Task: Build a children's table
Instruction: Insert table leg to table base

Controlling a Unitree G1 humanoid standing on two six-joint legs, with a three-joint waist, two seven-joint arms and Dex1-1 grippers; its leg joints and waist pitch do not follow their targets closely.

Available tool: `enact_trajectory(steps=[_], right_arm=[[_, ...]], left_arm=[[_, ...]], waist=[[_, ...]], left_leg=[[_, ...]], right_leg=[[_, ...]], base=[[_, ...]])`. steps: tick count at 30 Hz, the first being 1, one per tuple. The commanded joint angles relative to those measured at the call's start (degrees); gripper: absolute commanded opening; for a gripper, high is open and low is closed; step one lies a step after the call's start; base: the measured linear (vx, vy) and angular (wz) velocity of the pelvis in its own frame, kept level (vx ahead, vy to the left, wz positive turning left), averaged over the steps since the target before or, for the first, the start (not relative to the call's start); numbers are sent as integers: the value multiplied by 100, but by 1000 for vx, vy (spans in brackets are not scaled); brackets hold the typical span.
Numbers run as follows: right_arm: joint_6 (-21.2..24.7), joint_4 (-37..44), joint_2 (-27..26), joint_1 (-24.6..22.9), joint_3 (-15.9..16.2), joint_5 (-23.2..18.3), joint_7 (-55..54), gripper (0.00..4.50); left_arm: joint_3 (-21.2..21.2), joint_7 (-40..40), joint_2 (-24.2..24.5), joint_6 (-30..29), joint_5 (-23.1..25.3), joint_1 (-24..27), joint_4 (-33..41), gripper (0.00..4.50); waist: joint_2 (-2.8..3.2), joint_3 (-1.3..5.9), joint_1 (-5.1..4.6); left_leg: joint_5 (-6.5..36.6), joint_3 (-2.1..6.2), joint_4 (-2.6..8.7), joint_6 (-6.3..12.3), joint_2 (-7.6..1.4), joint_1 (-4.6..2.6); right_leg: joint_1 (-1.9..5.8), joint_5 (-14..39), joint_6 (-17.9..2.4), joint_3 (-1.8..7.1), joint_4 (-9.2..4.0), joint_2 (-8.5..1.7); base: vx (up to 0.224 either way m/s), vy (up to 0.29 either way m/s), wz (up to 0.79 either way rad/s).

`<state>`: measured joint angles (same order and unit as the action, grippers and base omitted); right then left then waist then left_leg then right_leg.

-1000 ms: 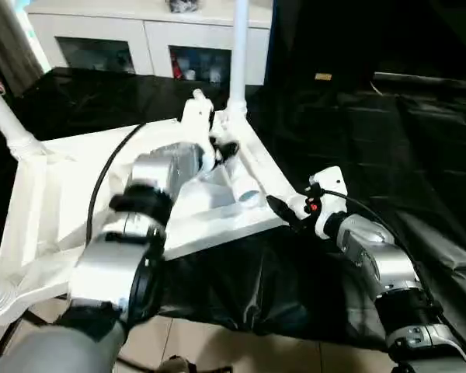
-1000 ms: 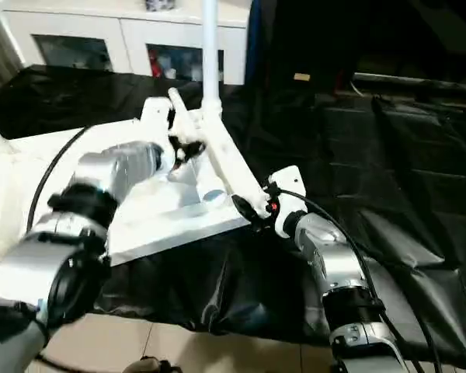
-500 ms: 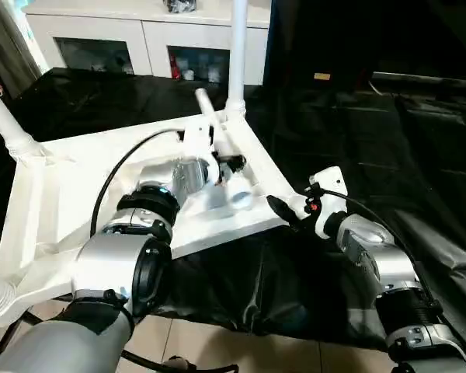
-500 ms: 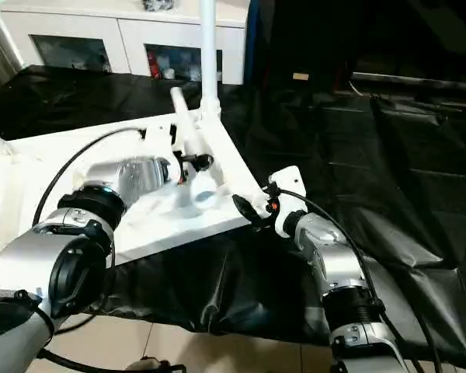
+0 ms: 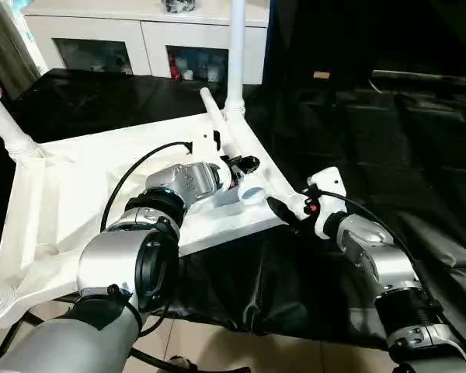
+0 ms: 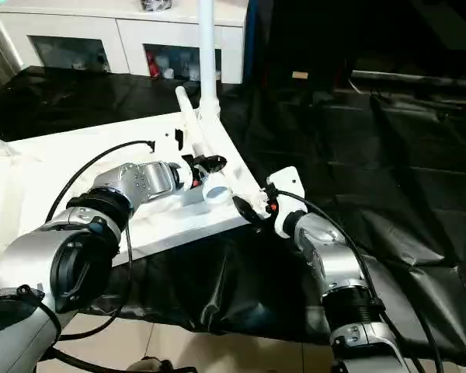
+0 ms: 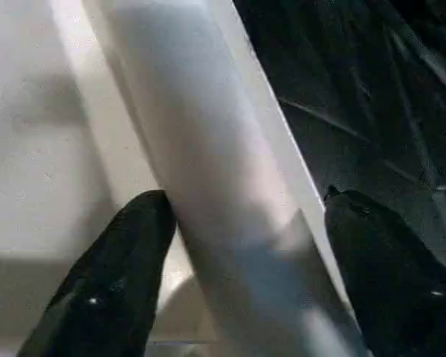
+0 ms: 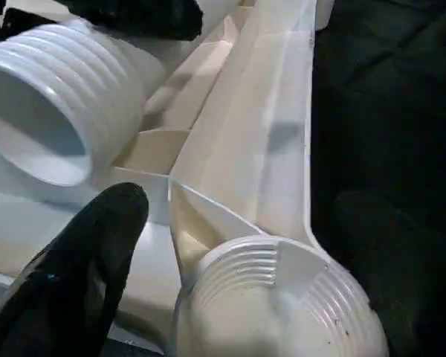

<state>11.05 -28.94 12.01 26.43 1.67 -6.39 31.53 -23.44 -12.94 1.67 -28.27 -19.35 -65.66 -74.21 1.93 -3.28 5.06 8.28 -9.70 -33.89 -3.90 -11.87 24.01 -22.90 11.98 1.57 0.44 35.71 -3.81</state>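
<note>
Swings the loose leg [image 5: 215, 116] lower than a second ago, left gripper [image 5: 245, 165] clamped round it. Threaded end [image 5: 252, 193] now near the flipped tabletop's [image 5: 54, 179] corner socket [image 8: 275, 312] at the work table's [image 5: 373, 116] near edge. Right gripper [image 5: 283, 211] gapes wide beside it. Probably screw-in time next.

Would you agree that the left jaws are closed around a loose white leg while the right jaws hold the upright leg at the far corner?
Not quite. In the left eye view, the right gripper sits by the tabletop's near corner socket, holding nothing; the upright leg stands untouched. The left gripper does hold the loose leg.
</note>
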Motion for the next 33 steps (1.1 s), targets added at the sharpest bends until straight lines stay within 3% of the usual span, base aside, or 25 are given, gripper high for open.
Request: enact_trajectory(steps=[1,3,12,17,22,24,27,28,29,30,32,33], right_arm=[[21,60,41,-38,59,41,-16,450],[-7,-3,38,1,80,59,-15,450],[-35,-83,21,59,82,107,-37,450],[-46,-22,36,39,40,77,-41,450],[-106,24,61,42,-95,-36,-23,450],[-74,67,62,53,-178,-182,89,450],[40,191,22,56,-324,-471,275,450],[94,239,16,59,-366,-568,351,450],[132,293,17,57,-389,-632,408,450],[302,468,13,60,-483,-891,614,450],[394,558,13,68,-532,-1035,730,450],[423,583,13,72,-547,-1080,767,450]], left_arm=[[-59,23,-10,-4,-59,8,-95,330],[-166,64,-18,-13,-158,43,-121,313],[-474,180,48,-16,-376,68,-130,238],[-570,212,142,77,-460,90,-64,221],[-468,1,191,193,-412,175,137,213],[-563,-171,166,425,-523,233,350,211],[-285,-639,133,513,-412,401,838,211],[-160,-776,113,552,-344,468,1002,211],[-44,-921,82,584,-301,558,1183,209],[326,-1311,-35,662,-196,900,1862,209],[504,-1547,-112,772,-193,1119,2299,209],[560,-1618,-136,810,-198,1190,2440,209]], waist=[[-20,450,0],[-47,447,3],[-42,438,2],[-13,428,5],[-20,433,6],[-51,438,16],[-42,453,28],[-97,449,29],[-77,460,43],[-89,455,46],[-105,468,61],[-85,487,68]], left_leg=[[1097,-2,327,181,1,-218],[1113,-5,330,201,-1,-225],[1154,-10,337,202,-6,-224],[1266,-3,351,139,-4,-225],[1218,1,355,136,-9,-218],[1142,-7,345,189,-5,-212],[1025,-9,337,285,-24,-213],[980,-18,337,360,-30,-196],[925,-15,328,378,-31,-196],[866,-16,336,451,-58,-207],[697,-29,313,581,-65,-184],[600,-36,298,640,-70,-197]], right_leg=[[297,-463,-1522,7,-386,-252],[293,-421,-1526,6,-387,-255],[280,-265,-1497,12,-405,-256],[276,-129,-1467,11,-416,-260],[281,-228,-1449,10,-407,-257],[290,-358,-1491,11,-403,-259],[295,-588,-1568,4,-371,-271],[304,-642,-1609,1,-374,-275],[312,-697,-1628,0,-352,-281],[309,-777,-1653,0,-348,-290],[330,-971,-1724,0,-323,-296],[311,-1095,-1747,-5,-306,-291]], base=[[0,0,0],[0,0,0],[0,0,0],[0,0,0],[0,0,0],[0,0,0],[0,0,0],[0,0,0],[0,0,0],[0,0,0],[0,0,0],[0,0,0]])
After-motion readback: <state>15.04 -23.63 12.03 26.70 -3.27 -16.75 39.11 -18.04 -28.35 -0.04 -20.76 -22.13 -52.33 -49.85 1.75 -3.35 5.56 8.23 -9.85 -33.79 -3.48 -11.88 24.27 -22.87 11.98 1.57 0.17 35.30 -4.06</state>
